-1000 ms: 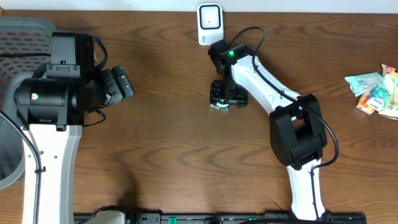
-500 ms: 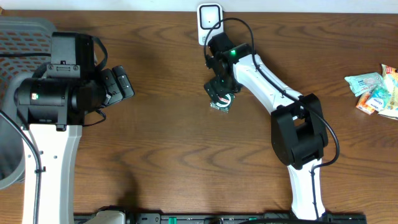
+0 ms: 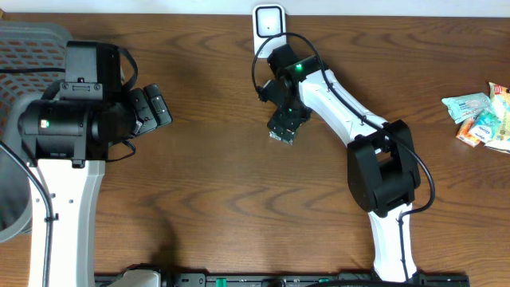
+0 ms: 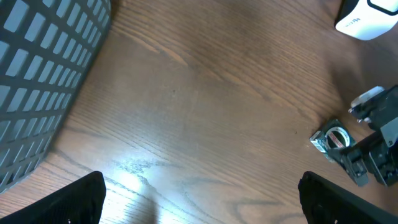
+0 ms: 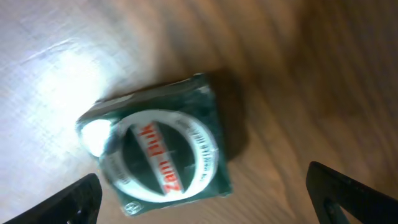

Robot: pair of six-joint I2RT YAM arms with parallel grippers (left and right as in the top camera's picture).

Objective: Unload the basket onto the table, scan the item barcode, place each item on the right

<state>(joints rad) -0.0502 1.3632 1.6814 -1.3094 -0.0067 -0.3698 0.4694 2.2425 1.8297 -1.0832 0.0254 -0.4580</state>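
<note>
The green packet (image 5: 158, 152) lies flat on the desk (image 3: 207, 183), at 6 o'clock from the white scanner (image 3: 268, 24). The right gripper (image 5: 208, 196) hangs over it, fingers spread wide of its edges. At the desk's 9 o'clock, the left gripper (image 4: 202, 199) is spread and empty.

Overhead light is even. Both wrist views show white glare on the table (image 4: 205, 112); the right wrist view is blurred, the packet (image 5: 165, 158) soft-edged.
</note>
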